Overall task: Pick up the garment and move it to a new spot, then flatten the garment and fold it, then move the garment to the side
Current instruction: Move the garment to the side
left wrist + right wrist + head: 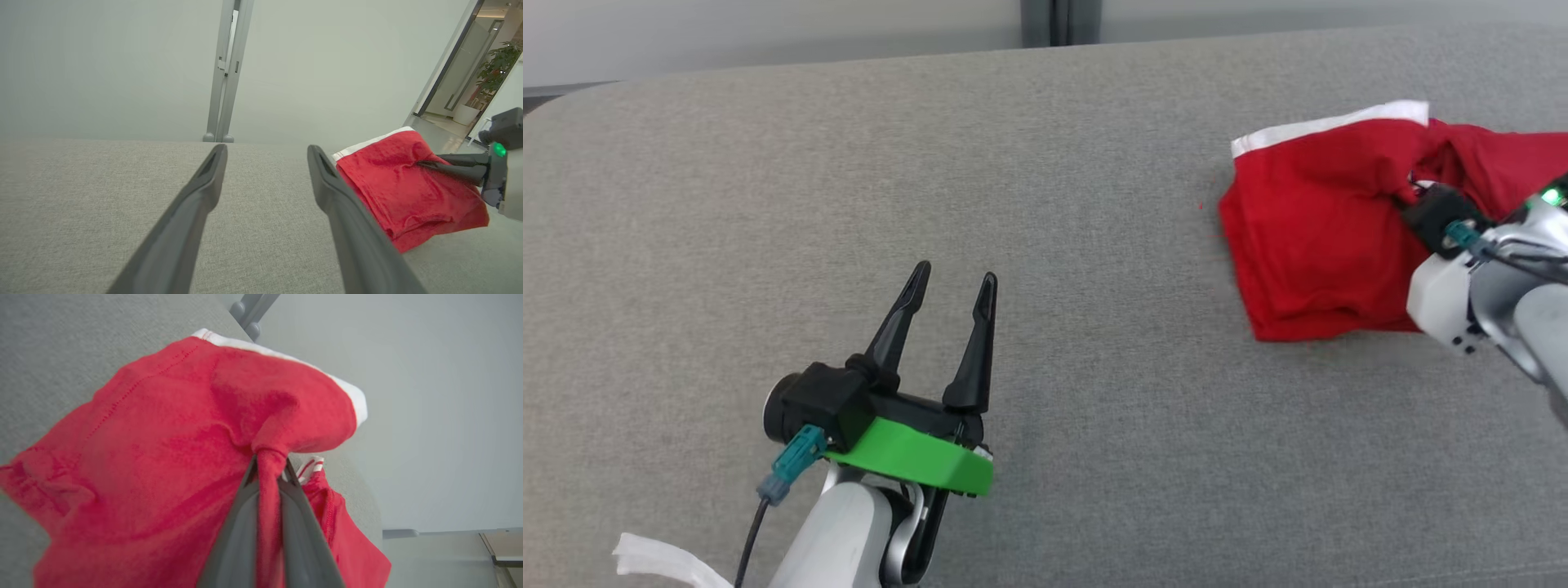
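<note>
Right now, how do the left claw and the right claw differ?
The left claw stands open and empty; the right claw is shut on a pinch of the red garment. The left claw hovers over bare grey cushion, apart from the garment; the right claw reaches into the garment's folds. Both have two long dark fingers.

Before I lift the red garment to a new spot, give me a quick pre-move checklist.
1. Right tool shut on red garment: ok, a bunched fold is pinched.
2. Left tool open, apart from the garment: ok.
3. Garment off the grey cushion: not ok, most of it lies there.
4. Pinch takes every layer: cannot tell.
</note>
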{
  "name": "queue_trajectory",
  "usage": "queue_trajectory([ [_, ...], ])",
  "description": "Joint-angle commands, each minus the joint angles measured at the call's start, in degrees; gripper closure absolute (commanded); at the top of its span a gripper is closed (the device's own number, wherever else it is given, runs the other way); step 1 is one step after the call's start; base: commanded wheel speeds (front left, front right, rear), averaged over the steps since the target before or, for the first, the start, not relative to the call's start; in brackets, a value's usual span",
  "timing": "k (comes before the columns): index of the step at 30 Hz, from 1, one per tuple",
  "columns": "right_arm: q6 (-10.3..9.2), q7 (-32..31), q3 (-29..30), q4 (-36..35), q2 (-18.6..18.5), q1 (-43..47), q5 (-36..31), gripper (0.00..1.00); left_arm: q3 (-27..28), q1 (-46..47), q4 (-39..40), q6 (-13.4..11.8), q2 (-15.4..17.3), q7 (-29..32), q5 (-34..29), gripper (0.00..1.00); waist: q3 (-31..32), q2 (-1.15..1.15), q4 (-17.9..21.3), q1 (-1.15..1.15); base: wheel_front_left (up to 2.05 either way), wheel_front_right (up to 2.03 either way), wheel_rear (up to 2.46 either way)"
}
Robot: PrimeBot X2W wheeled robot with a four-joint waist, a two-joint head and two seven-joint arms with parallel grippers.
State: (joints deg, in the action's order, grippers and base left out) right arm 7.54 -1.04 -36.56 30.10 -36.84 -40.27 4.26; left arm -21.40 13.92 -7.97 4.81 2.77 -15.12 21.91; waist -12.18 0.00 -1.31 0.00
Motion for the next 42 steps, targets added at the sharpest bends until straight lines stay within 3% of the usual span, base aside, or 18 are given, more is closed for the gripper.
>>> queue_trajectory([
  [1, -0.11, -0.7, -0.7, -1.2, -2.0, -1.7, 1.9, 1.00, 0.0, 1.4, 0.1, 0.3, 0.3, 0.0, -0.3, 0.00, -3.7, 0.00, 3.7, 0.00, 0.00, 0.00, 0.00],
  [8, -0.12, -2.9, -3.0, -4.5, -12.8, -6.7, 4.4, 1.00, 0.3, 4.1, -0.2, 1.0, 0.3, 0.0, -1.2, 0.00, -9.0, 0.00, 5.2, 0.00, 0.00, 0.00, 0.00],
  [14, -0.12, -3.4, -2.4, -3.1, -17.7, -8.9, 5.1, 1.00, 0.8, 6.4, -0.5, 1.8, 0.3, 0.0, -2.0, 0.00, -13.4, 0.00, 4.4, 0.00, 0.00, 0.00, 0.00],
  [20, -0.12, -4.2, 0.8, 0.0, -20.2, -9.0, 4.5, 1.00, 1.4, 7.8, -0.8, 2.2, 0.3, 0.0, -2.2, 0.00, -16.3, 0.00, 3.1, 0.00, 0.00, 0.00, 0.00],
  [29, -0.12, -3.2, 7.6, 4.5, -18.6, -5.7, 1.3, 1.00, 2.3, 8.7, -1.5, 2.5, 0.3, 0.0, -1.8, 0.00, -17.9, 0.00, 2.0, 0.00, 0.00, 0.00, 0.00],
  [30, -0.12, -3.1, 8.2, 4.9, -18.3, -5.6, 0.9, 0.81, 2.3, 8.8, -1.5, 2.6, 0.3, 0.0, -1.8, 0.00, -17.9, 0.00, 1.9, 0.00, 0.00, 0.00, 0.00],
  [31, -0.12, -2.8, 8.7, 5.1, -18.1, -5.5, 0.4, 0.55, 2.3, 8.8, -1.6, 2.6, 0.3, 0.0, -1.7, 0.00, -17.9, 0.00, 1.8, 0.00, 0.00, 0.00, 0.00],
  [32, -0.12, -2.6, 9.3, 5.4, -17.7, -5.4, -0.2, 0.00, 2.4, 8.9, -1.6, 2.6, 0.3, 0.0, -1.7, 0.00, -17.8, 0.00, 1.8, 0.00, 0.00, 0.00, 0.00],
  [42, -0.11, -0.6, 17.5, 7.4, -12.2, -4.3, -3.2, 0.00, 3.0, 7.1, -2.3, 2.6, 0.3, 0.0, -1.3, 0.00, -13.3, 0.00, 1.7, 0.00, 0.00, 0.00, 0.00],
])
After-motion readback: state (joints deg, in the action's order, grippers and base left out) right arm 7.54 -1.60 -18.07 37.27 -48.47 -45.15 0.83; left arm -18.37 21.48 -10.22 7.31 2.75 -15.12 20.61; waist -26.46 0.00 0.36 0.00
